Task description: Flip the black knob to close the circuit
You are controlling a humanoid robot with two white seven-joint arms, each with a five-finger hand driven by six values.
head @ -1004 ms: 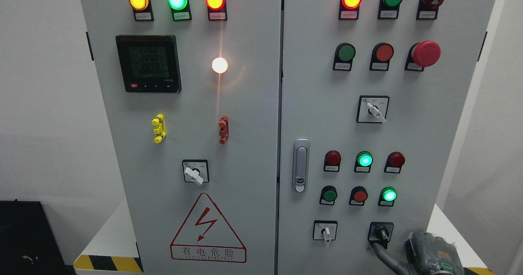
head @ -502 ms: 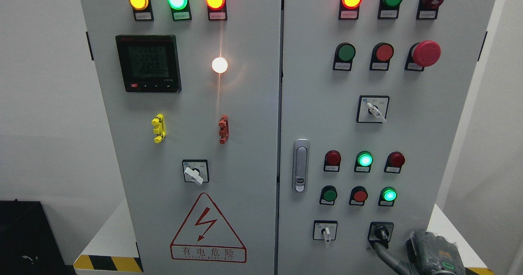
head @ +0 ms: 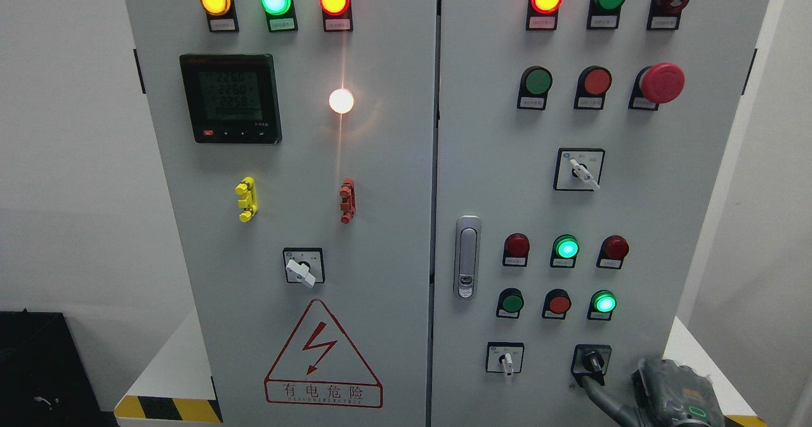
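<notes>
The black knob point(head: 591, 359) sits on a black square plate at the lower right of the grey cabinet's right door point(head: 507, 129), its handle pointing slightly down and right. My right hand point(head: 666, 390) comes up from the bottom right corner, mostly cut off by the frame. One grey finger point(head: 601, 395) stretches up and left from it, with its tip at the plate's lower left corner, just under the knob. The hand holds nothing. My left arm does not show.
A white rotary switch point(head: 505, 360) sits left of the knob, and another point(head: 582, 172) higher up. Red and green buttons and lit green lamps point(head: 566, 248) fill the door above. A door latch point(head: 467, 257) and a red mushroom stop button point(head: 661, 82) stick out.
My right hand has edged slightly to the right; its finger stays under the knob. The knob's handle has not turned.
</notes>
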